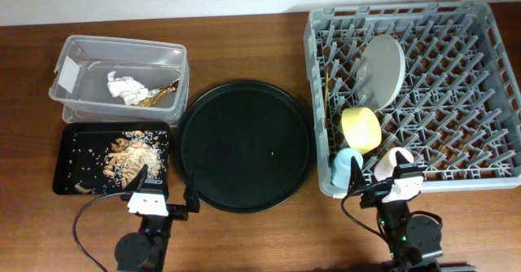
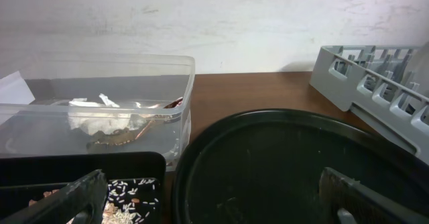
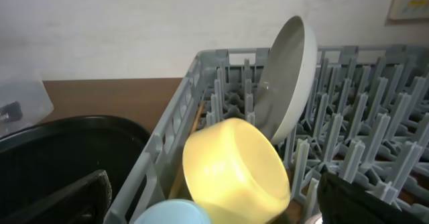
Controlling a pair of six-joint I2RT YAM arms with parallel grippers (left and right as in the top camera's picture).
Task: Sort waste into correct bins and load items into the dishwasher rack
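Note:
The clear tub (image 1: pixel 81 56) holds the crumpled white tissue (image 1: pixel 124 87) and the brown wrapper (image 1: pixel 160 95); both show in the left wrist view (image 2: pixel 100 122). The flat black tray (image 1: pixel 69 154) holds food scraps and rice (image 1: pixel 126 154). In the grey dishwasher rack (image 1: pixel 480 28) stand the grey-green plate (image 1: pixel 381 70), the yellow bowl (image 1: pixel 361 128), the blue cup (image 1: pixel 346 166), the pink cup (image 1: pixel 391 162) and the chopsticks (image 1: pixel 327 85). My left gripper (image 1: pixel 165 186) (image 2: pixel 214 197) is open and empty at the front edge between the two black trays. My right gripper (image 1: pixel 383 174) (image 3: pixel 214 197) is open and empty over the rack's front left corner, facing the yellow bowl (image 3: pixel 234 167) and the plate (image 3: pixel 288 76).
A large round black tray (image 1: pixel 244 146) lies between the bins and the rack and fills the lower right of the left wrist view (image 2: pixel 281 163). Bare wooden table shows behind it. The wall runs along the back.

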